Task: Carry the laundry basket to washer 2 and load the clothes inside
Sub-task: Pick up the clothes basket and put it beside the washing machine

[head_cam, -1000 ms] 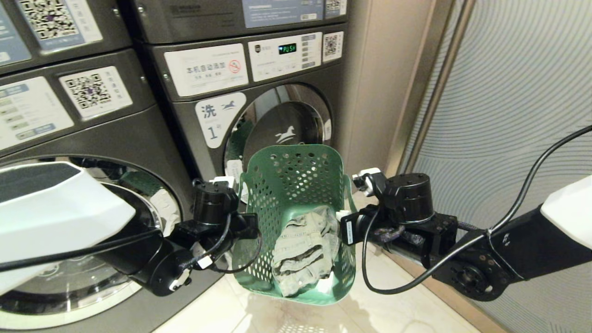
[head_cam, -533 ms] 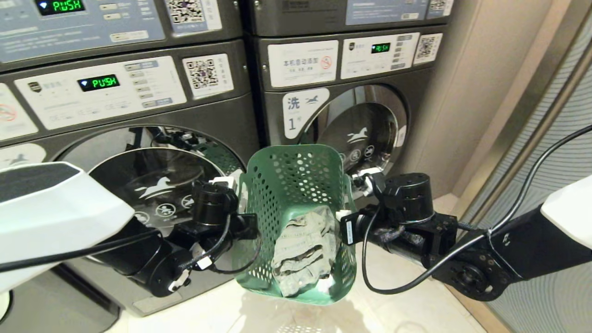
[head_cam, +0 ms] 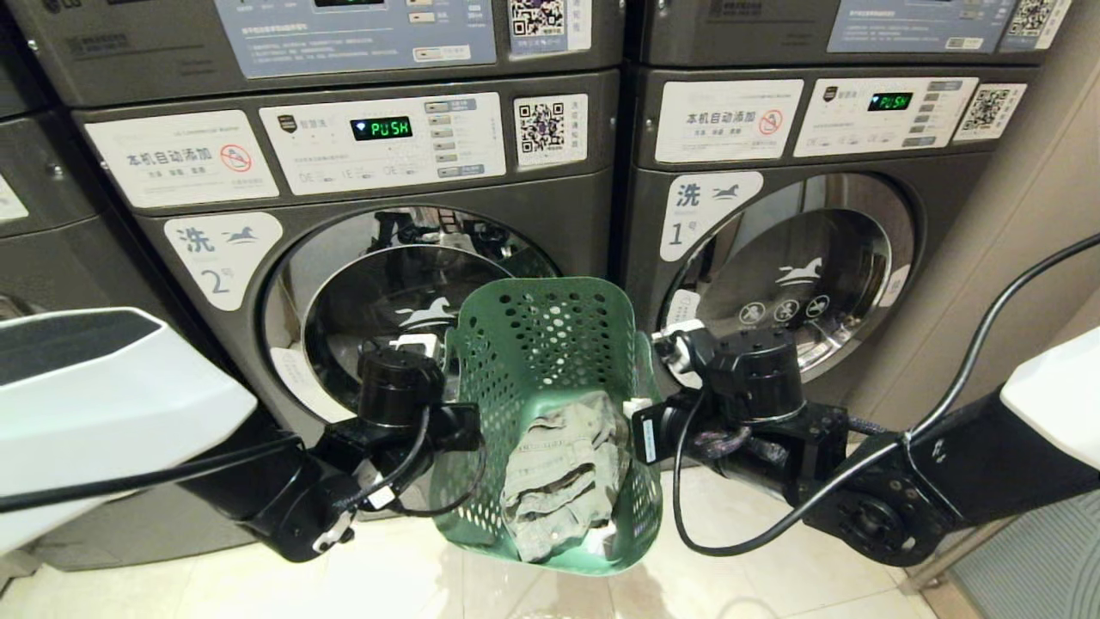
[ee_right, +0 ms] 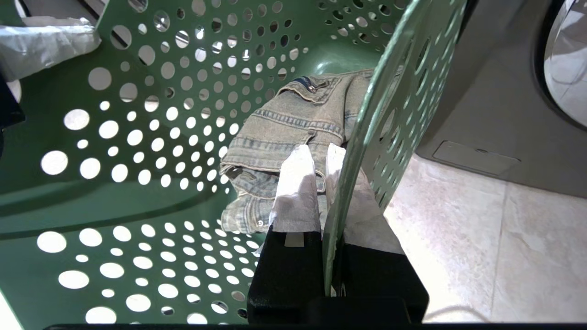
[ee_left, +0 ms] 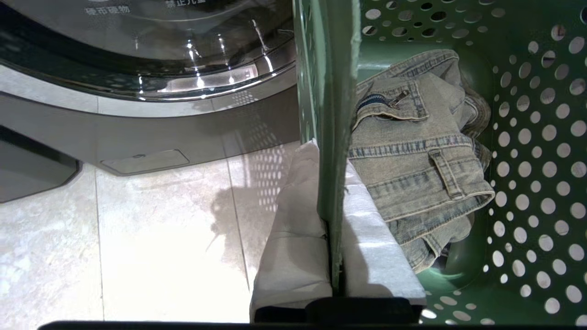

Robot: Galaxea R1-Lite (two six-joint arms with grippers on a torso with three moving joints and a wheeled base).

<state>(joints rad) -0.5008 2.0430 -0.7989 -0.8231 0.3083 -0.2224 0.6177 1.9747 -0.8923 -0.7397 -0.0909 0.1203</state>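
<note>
The dark green laundry basket (head_cam: 550, 344) hangs above the tiled floor between my two arms. My left gripper (head_cam: 454, 423) is shut on its left wall and my right gripper (head_cam: 643, 423) on its right wall. The left wrist view shows the left gripper (ee_left: 331, 158) with the basket (ee_left: 527, 137) wall pinched between white-padded fingers (ee_left: 293, 215). In the right wrist view the right gripper (ee_right: 318, 158) clamps the basket (ee_right: 137, 137) the same way. The clothes (head_cam: 559, 481), faded denim (ee_left: 412, 151) (ee_right: 284, 128), lie on the basket's bottom. Washer 2 (head_cam: 219, 258) stands behind the basket, slightly left, its round door (head_cam: 378, 292) closed.
Washer 1 (head_cam: 700, 215) stands right of washer 2, door closed. Another grey machine (head_cam: 43, 189) is at the far left, and more units are stacked above. A beige wall (head_cam: 1057, 215) closes the right side. Pale floor tiles (head_cam: 387, 585) lie below.
The whole view has swung leftward, so the camera moved: washer 2 is now fully in view behind the basket, washer 1 at the right. The basket stays held between both grippers.
</note>
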